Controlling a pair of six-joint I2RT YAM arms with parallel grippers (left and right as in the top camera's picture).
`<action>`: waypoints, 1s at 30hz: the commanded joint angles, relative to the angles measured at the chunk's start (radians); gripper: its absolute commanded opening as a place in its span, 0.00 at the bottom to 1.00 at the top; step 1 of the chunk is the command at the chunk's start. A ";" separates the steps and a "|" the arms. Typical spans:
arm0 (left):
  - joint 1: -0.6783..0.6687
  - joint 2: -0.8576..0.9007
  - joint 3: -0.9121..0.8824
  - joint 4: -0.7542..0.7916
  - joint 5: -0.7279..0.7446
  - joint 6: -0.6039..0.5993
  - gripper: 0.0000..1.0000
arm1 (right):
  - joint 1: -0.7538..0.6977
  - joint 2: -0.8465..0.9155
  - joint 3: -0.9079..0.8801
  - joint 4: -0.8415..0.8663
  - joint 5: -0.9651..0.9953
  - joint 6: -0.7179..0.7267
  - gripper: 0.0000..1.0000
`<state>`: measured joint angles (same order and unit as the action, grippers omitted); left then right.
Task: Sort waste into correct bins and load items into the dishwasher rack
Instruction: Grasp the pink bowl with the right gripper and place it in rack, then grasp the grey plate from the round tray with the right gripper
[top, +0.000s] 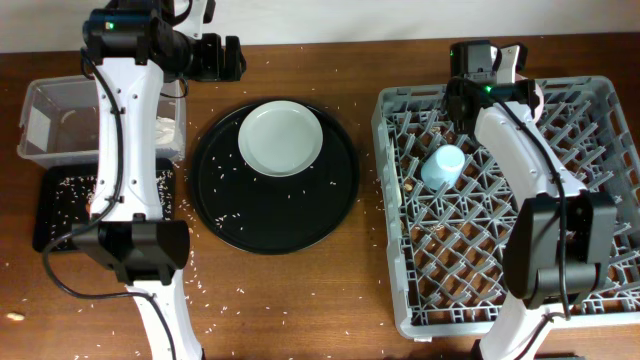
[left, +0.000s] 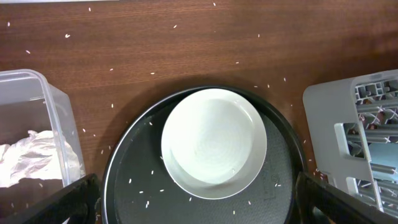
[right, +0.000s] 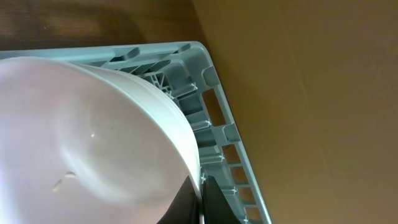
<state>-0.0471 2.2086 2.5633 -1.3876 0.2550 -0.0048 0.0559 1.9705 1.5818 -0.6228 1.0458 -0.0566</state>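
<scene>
A pale grey plate (top: 281, 137) lies on the far part of the large round black tray (top: 275, 225); the left wrist view shows the plate (left: 214, 143) just ahead of my fingers. My left gripper (top: 225, 58) (left: 199, 208) is open and empty, above the table behind the tray. My right gripper (top: 515, 70) (right: 200, 193) is shut on the rim of a white bowl (right: 93, 137), held tilted at the far edge of the grey dishwasher rack (top: 385, 200) (right: 211, 106). A light-blue cup (top: 443, 165) lies in the rack. Pale rice scraps (top: 215, 280) litter the table and tray.
The clear tub (top: 40, 110) (left: 37, 93) at far left holds a crumpled white napkin (left: 31, 155). The shallow black rectangular tray (top: 60, 200) in front of it holds rice. A small tan bit (top: 15, 316) lies at the table's front left edge.
</scene>
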 joint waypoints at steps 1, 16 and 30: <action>0.001 -0.004 0.015 0.010 0.011 -0.003 0.99 | 0.002 0.015 0.005 0.013 0.085 0.005 0.04; 0.001 -0.004 0.015 0.010 0.011 -0.003 0.99 | -0.026 0.016 -0.034 -0.045 -0.001 0.034 0.04; 0.001 -0.004 0.015 0.010 0.010 -0.002 0.99 | 0.246 0.003 -0.026 -0.422 -0.018 0.166 0.73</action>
<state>-0.0471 2.2086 2.5633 -1.3788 0.2554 -0.0048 0.2756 1.9743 1.5524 -1.0241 1.0222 0.0353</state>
